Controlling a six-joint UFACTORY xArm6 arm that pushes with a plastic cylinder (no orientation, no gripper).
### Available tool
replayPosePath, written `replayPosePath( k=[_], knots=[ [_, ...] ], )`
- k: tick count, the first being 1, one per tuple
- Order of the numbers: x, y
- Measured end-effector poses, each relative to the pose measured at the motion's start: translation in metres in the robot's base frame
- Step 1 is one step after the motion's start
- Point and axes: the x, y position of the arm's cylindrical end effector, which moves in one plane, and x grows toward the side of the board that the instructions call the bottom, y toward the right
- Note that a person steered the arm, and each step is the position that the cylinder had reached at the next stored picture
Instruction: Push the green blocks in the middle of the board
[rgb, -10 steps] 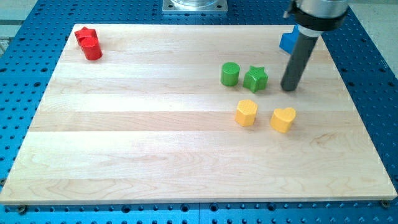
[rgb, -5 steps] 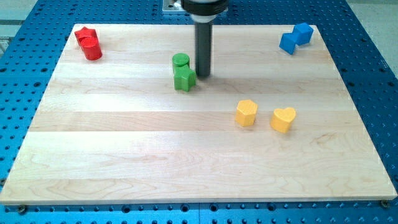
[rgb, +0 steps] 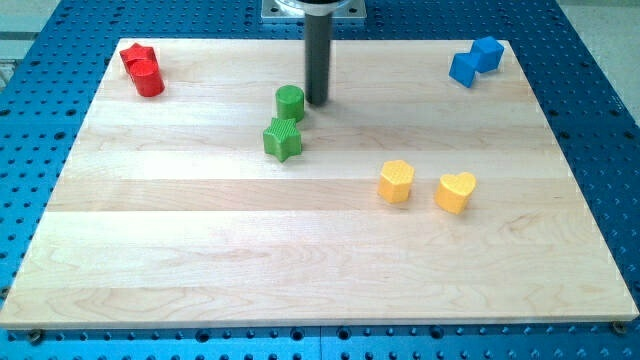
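Straight dark grey rod, smooth, cylindrical; my tip (rgb: 317, 102) blunt-ended; darker collar and silver-grey mounting plate above.

A pale wooden tabletop (rgb: 300, 260) of glued planks is seen laid on a blue perforated metal base (rgb: 600, 120), with a grey metal mounting plate (rgb: 314, 10) at top centre under even light.

Red blocks (rgb: 143, 69), top-left corner; blue blocks (rgb: 475, 60), top-right corner; a yellow hexagon and a yellow heart, right of centre.
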Motion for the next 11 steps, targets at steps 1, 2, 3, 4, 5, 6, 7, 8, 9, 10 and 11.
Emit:
replayPosePath(
  k=[1, 2, 3, 4, 5, 6, 7, 8, 9, 10, 11],
  knots=[
    [0.0, -0.025],
    [0.048, -0.064],
    [0.058, -0.048],
    [0.043, -0.036],
    [0.047, -0.065],
    [0.047, -0.067],
    [0.075, -0.052],
    [0.083, -0.02],
    [0.082, -0.008],
    [0.076, 0.011],
    [0.076, 0.056]
  ],
)
